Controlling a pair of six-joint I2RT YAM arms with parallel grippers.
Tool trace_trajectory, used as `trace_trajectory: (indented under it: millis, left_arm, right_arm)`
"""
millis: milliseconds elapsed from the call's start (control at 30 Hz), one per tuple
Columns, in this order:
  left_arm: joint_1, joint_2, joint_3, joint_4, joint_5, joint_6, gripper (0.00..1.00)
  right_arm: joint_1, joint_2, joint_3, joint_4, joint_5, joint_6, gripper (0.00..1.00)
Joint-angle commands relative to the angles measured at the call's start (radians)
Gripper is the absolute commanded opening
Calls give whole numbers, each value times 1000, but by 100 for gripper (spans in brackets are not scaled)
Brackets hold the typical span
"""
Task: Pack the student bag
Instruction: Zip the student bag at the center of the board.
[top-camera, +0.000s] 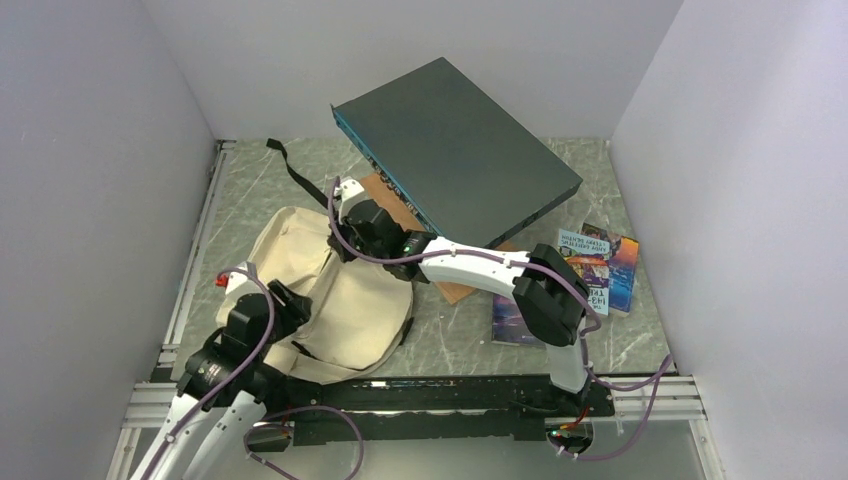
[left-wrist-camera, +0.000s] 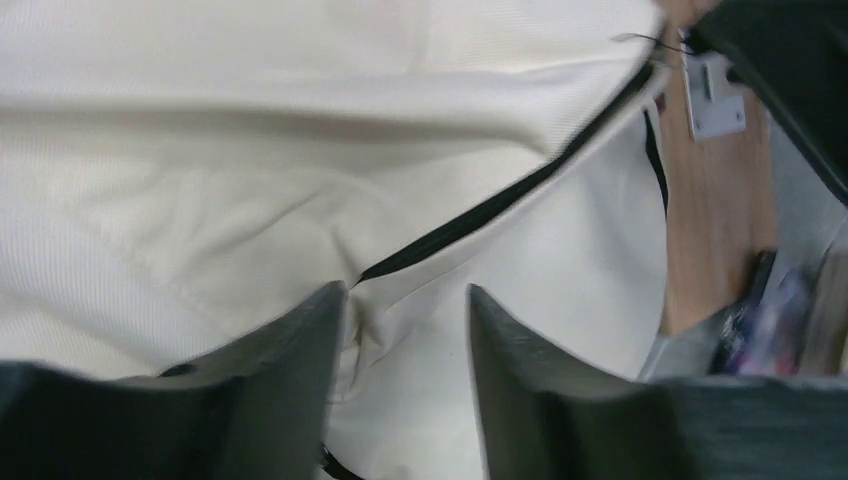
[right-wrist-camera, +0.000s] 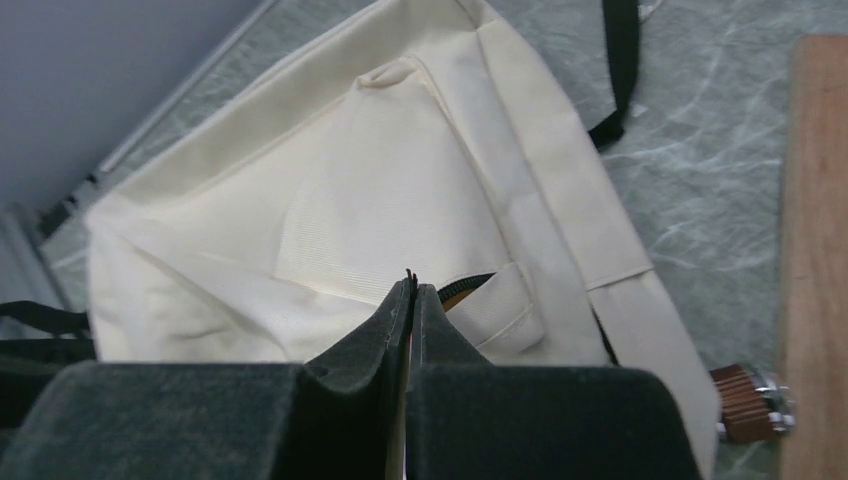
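The student bag (top-camera: 330, 300), a cream canvas backpack with black straps, lies flat at the table's left-centre. My left gripper (top-camera: 287, 300) hovers low over its near-left part. In the left wrist view its jaws (left-wrist-camera: 405, 300) stand open over the cream cloth, just below the end of the black zipper (left-wrist-camera: 480, 215), with only fabric between them. My right gripper (top-camera: 345, 248) is at the bag's far side. In the right wrist view it (right-wrist-camera: 410, 285) is shut on a thin black tab beside the partly open zipper (right-wrist-camera: 468, 285).
A big dark grey flat box (top-camera: 455, 150) leans at the back, over a brown wooden board (top-camera: 395, 210). Colourful books (top-camera: 595, 270) lie at the right. A black strap (top-camera: 295, 175) trails to the far left. A small brown ribbed object (right-wrist-camera: 745, 400) lies by the board.
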Motion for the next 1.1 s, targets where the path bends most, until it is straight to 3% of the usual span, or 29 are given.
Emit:
trace_trajectory:
  millis: [0,67,200,467,633,733,800,833,1067]
  left_arm:
    - [1,7,93,218,82,324,67]
    - [2,70,118,251,127,388,72]
    - [1,257,150,328,243,496,73]
    - [-1,391,109,411,164,515,60]
    - [0,458,99,333,101,481,47]
    - [1,459,98,307,83,454,28]
    - [2,454,106,294,73,440,6]
    - [2,461,118,268,67,433,0]
    - [-18,422,213,70,145,297,0]
  right_arm:
    - [-33,-62,-5,114,-96,144,0]
    - [-33,-57,-6,119,-106,170,0]
    - [-32,-61,-12,123,-155,208,0]
    - [-31,-97,-21,109,-147,223,0]
    - [-31,-93,-6,98,-98,215,0]
    - [-31,-91,20,58,-2,178,0]
    - [-33,-96,39,34,49,144,0]
    - [-34,-98,52,20,75,121,0]
    - [-67,-56,166,-73,218,-17,0]
